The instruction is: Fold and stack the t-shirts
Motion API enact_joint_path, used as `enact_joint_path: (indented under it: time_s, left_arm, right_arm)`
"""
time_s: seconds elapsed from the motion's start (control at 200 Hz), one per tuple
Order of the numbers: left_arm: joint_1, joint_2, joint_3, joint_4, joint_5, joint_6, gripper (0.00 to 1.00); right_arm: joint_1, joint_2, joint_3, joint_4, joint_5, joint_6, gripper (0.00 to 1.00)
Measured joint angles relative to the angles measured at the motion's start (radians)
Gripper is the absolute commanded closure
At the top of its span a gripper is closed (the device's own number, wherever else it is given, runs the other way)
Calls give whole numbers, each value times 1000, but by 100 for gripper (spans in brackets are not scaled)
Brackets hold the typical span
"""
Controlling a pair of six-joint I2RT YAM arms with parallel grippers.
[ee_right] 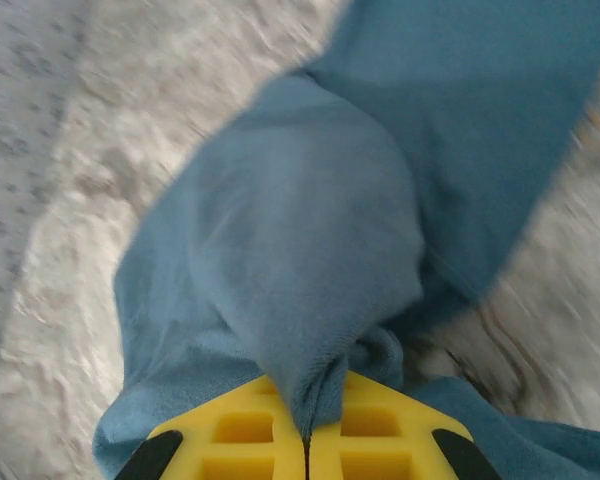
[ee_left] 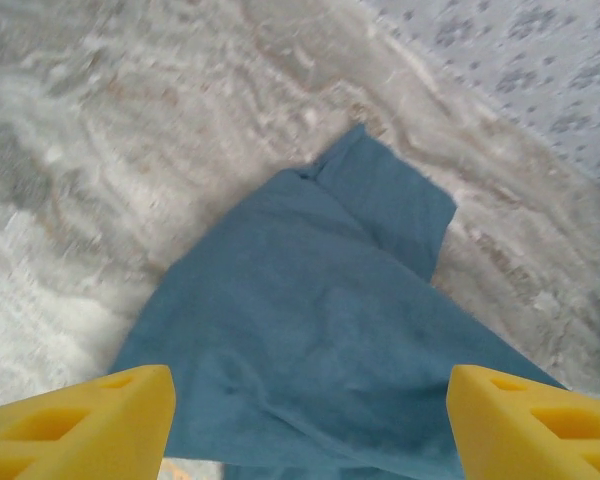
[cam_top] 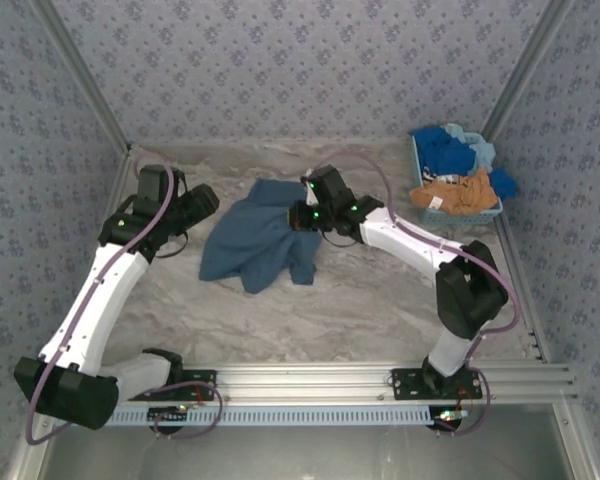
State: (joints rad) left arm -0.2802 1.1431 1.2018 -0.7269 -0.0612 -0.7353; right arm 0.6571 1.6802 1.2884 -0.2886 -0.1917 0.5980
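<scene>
A dusty slate-blue t-shirt [cam_top: 255, 240] lies crumpled in the middle of the marble table. My right gripper [cam_top: 298, 215] is shut on its right edge, and a fold of the cloth [ee_right: 310, 300] is pinched between the yellow fingers [ee_right: 250, 430]. My left gripper [cam_top: 202, 205] hovers at the shirt's left side, open, its yellow fingers [ee_left: 90, 415] wide apart above the blue cloth [ee_left: 310, 330] with nothing between them. More t-shirts, bright blue [cam_top: 442, 148], light blue [cam_top: 480, 152] and orange-brown [cam_top: 458, 192], are piled in the basket.
A light-blue plastic basket [cam_top: 458, 214] stands at the back right corner of the table. Patterned walls close in the table at the back and both sides. An aluminium rail [cam_top: 320, 380] runs along the near edge.
</scene>
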Motion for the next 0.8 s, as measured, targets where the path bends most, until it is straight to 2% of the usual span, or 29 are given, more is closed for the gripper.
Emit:
enact_joint_path:
  time_s: [0.095,0.27,0.295,0.33,0.365,0.41,0.45,0.54,0.65,0.804]
  left_arm:
    - [5,-9,-39,-22,19,-19,27]
    - [6,1,-114,-1,76,-64,27]
    - [5,13,-123,8,86,-71,27]
    - [5,35,-130,24,106,-79,27]
    - [5,67,-132,45,128,-86,27]
    - [5,115,-132,80,157,-91,29]
    - [0,168,-132,117,184,-98,29]
    - [-30,274,-131,184,234,-102,29]
    - [-109,411,-112,253,301,-105,29]
    - [-231,617,28,314,359,-96,31]
  right_arm:
    - [-65,-138,-115,-47,11,-6,100]
    - [-255,-398,-236,-156,33,-62,100]
    - [-275,-416,-248,-170,38,-72,90]
    - [-299,-433,-265,-194,41,-90,69]
    - [-318,-441,-282,-222,45,-101,53]
    - [-338,-441,-302,-263,57,-113,41]
    - [-347,-438,-316,-302,85,-116,34]
    - [-350,-446,-336,-380,157,-112,32]
    - [-342,-523,-359,-438,231,-74,33]
    - [-320,-619,-397,-483,260,-25,35]
